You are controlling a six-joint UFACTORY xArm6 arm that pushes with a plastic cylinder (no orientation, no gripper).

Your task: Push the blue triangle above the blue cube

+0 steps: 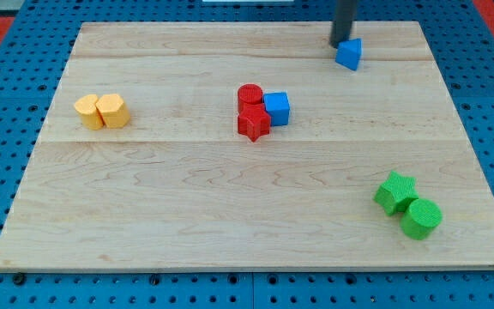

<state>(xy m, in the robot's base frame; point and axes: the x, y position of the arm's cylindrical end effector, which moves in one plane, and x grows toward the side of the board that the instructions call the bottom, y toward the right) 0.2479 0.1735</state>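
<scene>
My tip (343, 43) sits at the upper right of the frame, touching the blue triangle (348, 54) from its upper left. There are no fingers here, only a bare rod. The blue cube (276, 108) lies lower left near the desk (187, 223) centre, beside the red blocks (252, 112), so the triangle needs pushing leftward.
</scene>
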